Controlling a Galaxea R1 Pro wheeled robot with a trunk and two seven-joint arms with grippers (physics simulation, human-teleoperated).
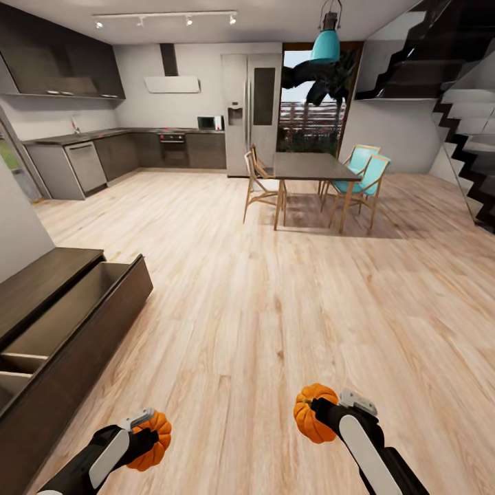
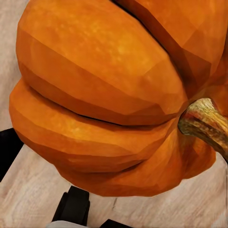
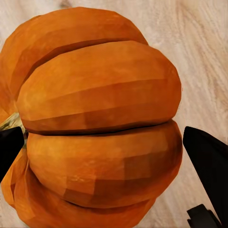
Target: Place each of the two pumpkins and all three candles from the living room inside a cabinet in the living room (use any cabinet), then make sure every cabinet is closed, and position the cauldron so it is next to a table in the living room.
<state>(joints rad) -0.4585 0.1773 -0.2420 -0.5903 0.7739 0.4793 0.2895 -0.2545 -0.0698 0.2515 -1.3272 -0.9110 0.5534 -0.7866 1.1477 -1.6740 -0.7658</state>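
Two bright-orange ribbed pumpkins are held above the wooden floor. My left gripper [image 1: 148, 440] is shut on one pumpkin [image 1: 155, 440] at the head view's lower left; up close that pumpkin [image 2: 104, 99] shows its brown stem. My right gripper [image 1: 317, 412] is shut on the other pumpkin [image 1: 311, 412] at the lower right, seen large as a pumpkin [image 3: 99, 123] between black fingers [image 3: 209, 161]. The dark-brown cabinet [image 1: 69, 344] stands at the left with its long drawer pulled open, dividers showing inside. Candles and cauldron are out of view.
A dining table [image 1: 313, 167] with wooden and teal chairs stands mid-room ahead. Grey kitchen counters [image 1: 124, 148] and a fridge [image 1: 251, 113] line the far wall. A dark staircase [image 1: 467, 117] rises at the right. Open wood floor lies between me and the table.
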